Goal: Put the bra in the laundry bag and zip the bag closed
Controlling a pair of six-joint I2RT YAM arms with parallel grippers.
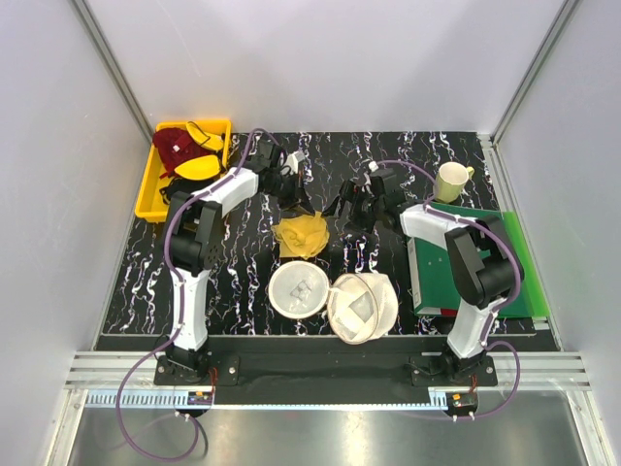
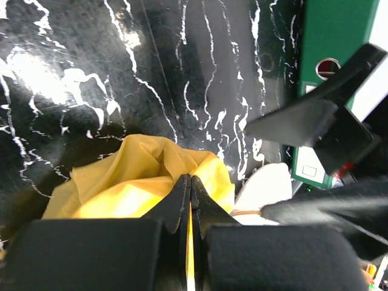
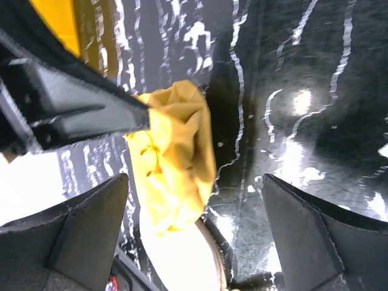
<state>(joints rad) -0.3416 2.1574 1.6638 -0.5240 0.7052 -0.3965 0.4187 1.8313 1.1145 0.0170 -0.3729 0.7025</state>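
The mustard-yellow bra (image 1: 303, 236) hangs bunched over the dark marbled table, just behind the laundry bag. My left gripper (image 1: 301, 212) is shut on its upper edge; in the left wrist view the jaws (image 2: 191, 179) pinch the yellow fabric (image 2: 133, 182). The cream-white mesh laundry bag lies open as two round halves, one (image 1: 299, 288) and the other (image 1: 361, 307). My right gripper (image 1: 347, 209) is open and empty, just right of the bra. In the right wrist view the bra (image 3: 176, 151) hangs between its spread fingers (image 3: 91, 224), above the bag's rim (image 3: 182, 260).
A yellow tray (image 1: 150, 199) at the back left holds a dark red garment (image 1: 175, 148) and a bright yellow garment (image 1: 197, 167). A pale yellow mug (image 1: 451, 181) stands at the back right. A green binder (image 1: 456, 267) lies by the right arm.
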